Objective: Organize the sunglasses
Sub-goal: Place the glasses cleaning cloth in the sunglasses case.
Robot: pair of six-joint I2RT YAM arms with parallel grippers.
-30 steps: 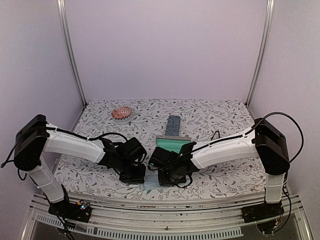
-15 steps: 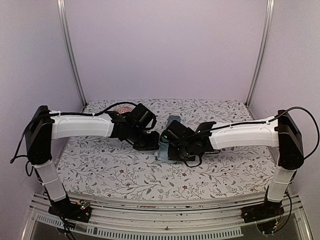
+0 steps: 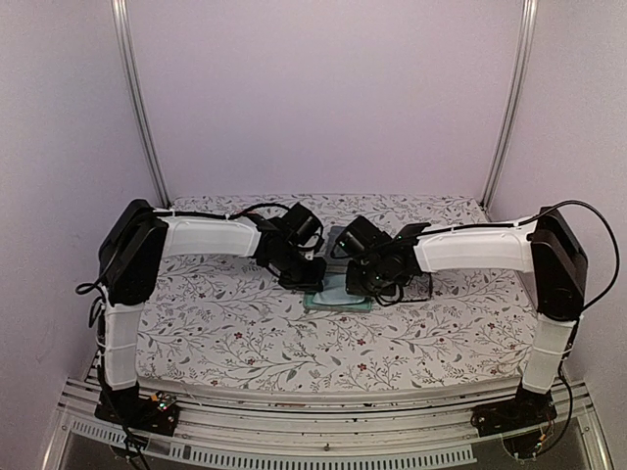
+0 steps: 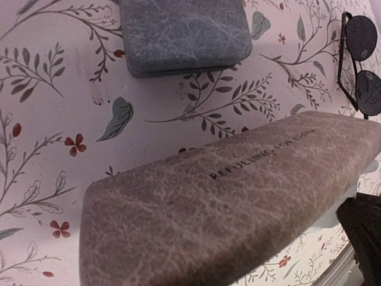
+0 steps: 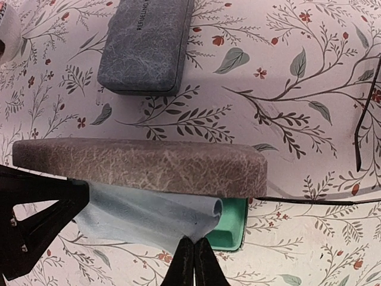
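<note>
The sunglasses (image 4: 359, 59) with dark lenses lie flat on the table (image 3: 196, 333). In the left wrist view they are at 2 o'clock, near the far end of the brown-grey case (image 4: 226, 196) but not touching it. The two lenses sit one above the other, so the long way of the pair runs from 12 to 6 o'clock in that view. In the right wrist view only thin black wires (image 5: 356, 137) show at 3 o'clock, and I cannot tell which pair they belong to. The brown-grey case is open and green inside, and a light blue cloth (image 5: 137, 217) hangs out of it. The right gripper (image 5: 193, 247) is closed and pinches a corner of that cloth at 6 o'clock. The left gripper (image 3: 310, 282) is closed too. It is at the 9 o'clock end of the case, but it is shut too far to hold the case. A closed blue-grey case (image 5: 146, 44) lies at 11 o'clock, apart from the open one. Seen from above, both arms rise from the near edge, bend, and reach in from 9 and 3 o'clock. They meet over the middle of the table with their wrists tipped down. The table cover is white with grey leaves and small red flowers. The walls (image 3: 323, 98) are pale purple, and metal posts (image 3: 137, 98) stand in the back corners.
</note>
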